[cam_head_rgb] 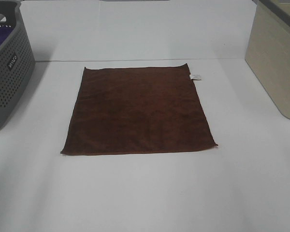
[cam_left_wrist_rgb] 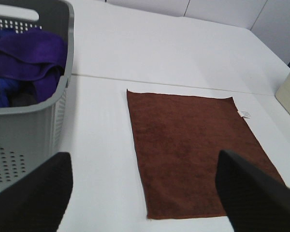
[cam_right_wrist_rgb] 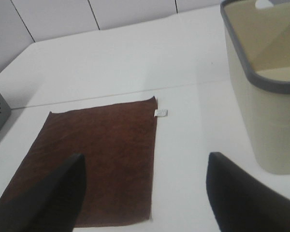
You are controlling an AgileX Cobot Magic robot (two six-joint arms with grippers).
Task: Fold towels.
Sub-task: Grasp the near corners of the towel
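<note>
Towel (cam_head_rgb: 139,112): dark reddish-brown terry square, flat and fully unfolded at the middle of the desk (cam_head_rgb: 145,193). Single layer, edges roughly parallel to the desk edges, near-right corner sticks out a bit. White tag (cam_head_rgb: 195,76) pokes out of the towel's right edge just by its far-right corner and lies on the desk. Seam line (cam_head_rgb: 135,60) in the desk top runs left-right just beyond the towel's far edge, not touching it.

Left tool (cam_left_wrist_rgb: 144,159): fingers spread wide, nothing between them, up over the near-left part of the desk. Right tool (cam_right_wrist_rgb: 145,158): same, fingers wide apart, holding nothing, over the near-right part. Neither touches the towel.

Grey perforated basket (cam_head_rgb: 5,72) sits at the left edge toward the far-left corner, well apart from the towel, with purple cloth (cam_left_wrist_rgb: 29,53) inside. Beige bin (cam_head_rgb: 275,67) sits at the right edge toward the far side, also well apart.
</note>
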